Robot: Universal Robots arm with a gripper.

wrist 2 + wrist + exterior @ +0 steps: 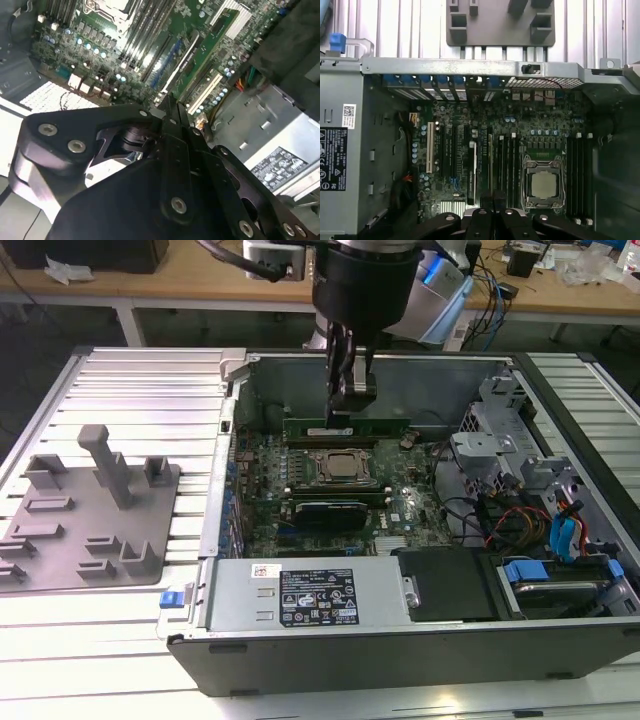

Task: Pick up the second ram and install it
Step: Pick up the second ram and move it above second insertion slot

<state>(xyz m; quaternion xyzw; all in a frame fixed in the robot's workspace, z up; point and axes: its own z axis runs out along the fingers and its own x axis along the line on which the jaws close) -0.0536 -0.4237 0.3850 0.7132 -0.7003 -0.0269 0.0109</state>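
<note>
My gripper [350, 402] hangs inside the open computer case, above the motherboard [400, 495]. Its two dark fingers [481, 216] are pressed together and I see a green ram stick between them. The green ram stick [345, 427] is held on edge above the motherboard, in the fingertips as the exterior view shows them. A second, darker stick [325, 508] stands in the rails on the socket's near side. I take the held one to be the second ram. In the first wrist view the fingers line up with the rails [492, 165] beside the socket [542, 182].
The grey fixture plate [90, 515] with upright posts lies on the ribbed table at the exterior view's left. The power supply [310, 595] fills the case's near side. The drive cage and cables [530, 500] crowd the right. Case walls [230, 440] ring the board.
</note>
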